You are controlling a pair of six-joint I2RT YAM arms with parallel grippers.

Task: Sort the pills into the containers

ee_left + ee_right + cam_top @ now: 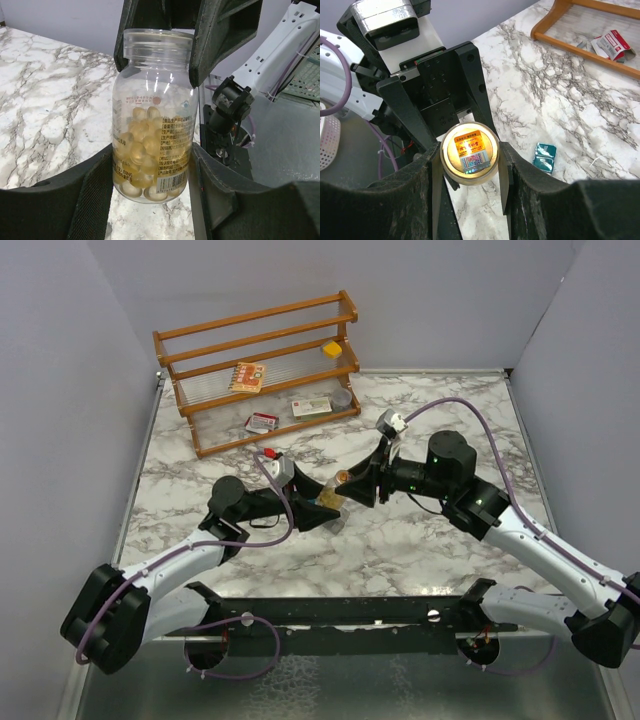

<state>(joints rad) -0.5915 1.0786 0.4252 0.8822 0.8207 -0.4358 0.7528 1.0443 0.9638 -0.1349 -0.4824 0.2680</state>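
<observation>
Holding the pill bottle [150, 115] from both ends, the two arms meet above the middle of the marble table [560, 100]. The left gripper [152, 150] has its fingers pressed against either side of the bottle's lower body. The right gripper [470, 150] is clamped on the clear lid [157, 42], one finger on each side. This split grip looks like a set-up for unscrewing: one arm steadies the body while the other turns the lid, so the amber capsules [142, 145] can be tipped out afterwards. They fill about the lower half of the bottle.

The containers [545, 157] lie on the table beneath the left gripper's fingertips, apart from both arms and within easy reach for pouring. The wooden rack [260, 360] and its flat packets [262, 422] stand well back at the far side.

Several things cannot be settled. Only a teal part and a clear part of the containers show, and it is unclear whether they are open or shut. In the top view the grippers cover most of the bottle, but a clear container can be partly seen there. Whether the lid is already loosened cannot be told, but the bottle does not touch the table. The label print is too small to read. Both wrist views cut off their own fingers at the lower edge.
</observation>
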